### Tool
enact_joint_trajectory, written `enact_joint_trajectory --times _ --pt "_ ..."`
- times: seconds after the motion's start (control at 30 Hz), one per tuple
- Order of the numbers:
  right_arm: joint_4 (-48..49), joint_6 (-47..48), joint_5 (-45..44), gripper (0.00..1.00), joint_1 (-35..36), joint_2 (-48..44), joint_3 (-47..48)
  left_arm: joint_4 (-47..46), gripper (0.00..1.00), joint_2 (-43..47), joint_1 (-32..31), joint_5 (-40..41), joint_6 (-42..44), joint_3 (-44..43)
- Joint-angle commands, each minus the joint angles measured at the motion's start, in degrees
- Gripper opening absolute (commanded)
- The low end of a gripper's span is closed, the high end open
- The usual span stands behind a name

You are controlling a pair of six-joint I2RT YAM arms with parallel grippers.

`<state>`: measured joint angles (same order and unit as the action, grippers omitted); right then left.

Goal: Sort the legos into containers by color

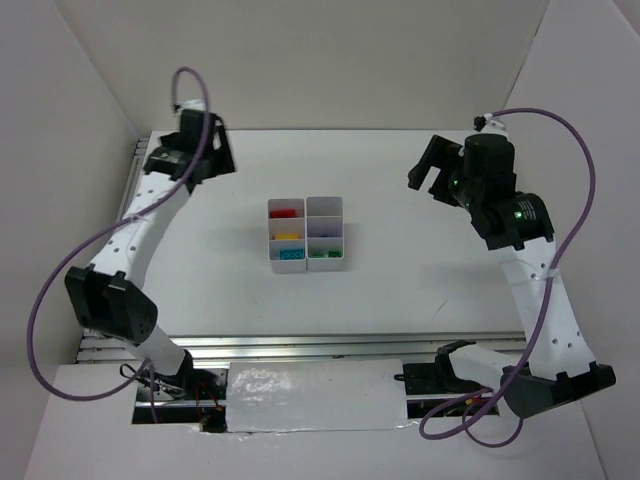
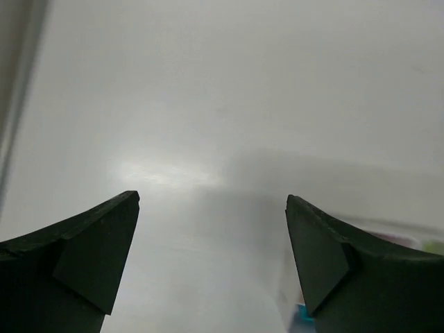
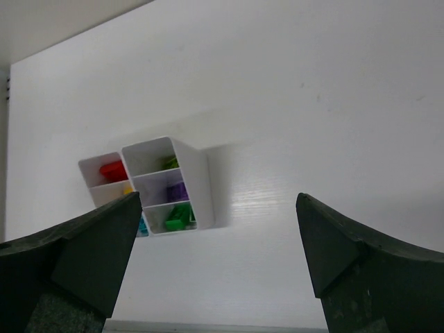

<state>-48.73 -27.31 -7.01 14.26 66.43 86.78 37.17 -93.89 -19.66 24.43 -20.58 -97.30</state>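
Containers: left column red legos, yellow, teal; right column purple, green. Top-right cell unclear. Left wrist view blurred. Left gripper, right gripper wide open, empty.

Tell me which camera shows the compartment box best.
The top external view: it looks straight down into the compartment box, so all six cells and the coloured bricks inside show. The right wrist view sees it slanted, one corner hidden behind a finger. The left wrist view catches only a blurred sliver at its lower right edge.
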Motion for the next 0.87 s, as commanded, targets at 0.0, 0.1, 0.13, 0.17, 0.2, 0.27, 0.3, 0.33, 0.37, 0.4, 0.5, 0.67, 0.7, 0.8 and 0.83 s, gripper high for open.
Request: enact_joint_trajectory --times 0.0,0.1,0.13,0.17,0.2,0.27,0.3,0.33,0.37,0.4,0.5,0.67,0.7,0.8,0.83 --pt "-5.9 3.1 -11.7 1.00 0.2 -3.2 4.9 10.8 0.99 9.4 9.8 9.3 -12.8 4.3" --pt "-9.0 2.8 -15.7 1.00 0.2 -3.9 7.3 11.9 1.00 14.3 19.2 9.0 -14.7 11.5" --pt "-9.7 2.5 -15.9 1.00 0.2 -5.2 7.3 11.1 1.00 18.3 21.0 9.0 -14.4 13.6" --pt "-10.0 2.4 -15.9 1.00 0.2 -5.9 7.2 10.7 1.00 20.1 21.5 10.3 -14.6 16.1" --pt "-10.1 1.9 -15.8 1.00 0.2 -6.5 7.1 11.9 1.00 21.2 21.2 13.1 -14.9 16.5" --pt "-11.1 1.1 -16.5 1.00 0.2 -8.1 7.4 12.7 1.00 23.1 21.1 13.9 -15.2 17.6" --pt "-11.7 1.1 -17.2 1.00 0.2 -8.9 7.6 12.7 1.00 24.1 21.1 14.2 -14.7 17.8" --pt "-11.9 1.3 -17.9 1.00 0.4 -9.3 7.5 12.6 1.00 24.5 21.1 14.2 -13.9 17.8" --pt "-12.0 1.0 -20.5 1.00 0.9 -9.7 7.1 12.7 1.00 25.1 20.8 14.6 -14.0 17.8" --pt "-12.0 1.1 -20.9 1.00 1.5 -9.8 7.1 12.8 0.99 25.9 20.7 15.4 -14.0 17.8" --pt "-12.0 0.8 -20.4 1.00 1.5 -8.9 7.8 13.2 1.00 26.5 20.1 16.9 -14.7 18.2" --pt "-11.5 0.3 -19.9 1.00 1.5 -8.8 9.0 12.1 0.99 27.1 18.3 17.5 -14.7 19.4" --pt "-11.3 0.3 -19.5 1.00 1.5 -8.8 9.1 12.1 1.00 27.1 18.3 17.6 -14.7 19.5" --pt "-11.2 0.2 -18.9 1.00 1.5 -8.3 9.4 12.6 0.99 27.0 18.3 18.9 -15.4 19.6" --pt "-11.2 0.2 -18.7 1.00 1.5 -8.3 9.5 12.6 1.00 27.0 18.3 19.2 -15.5 19.6"
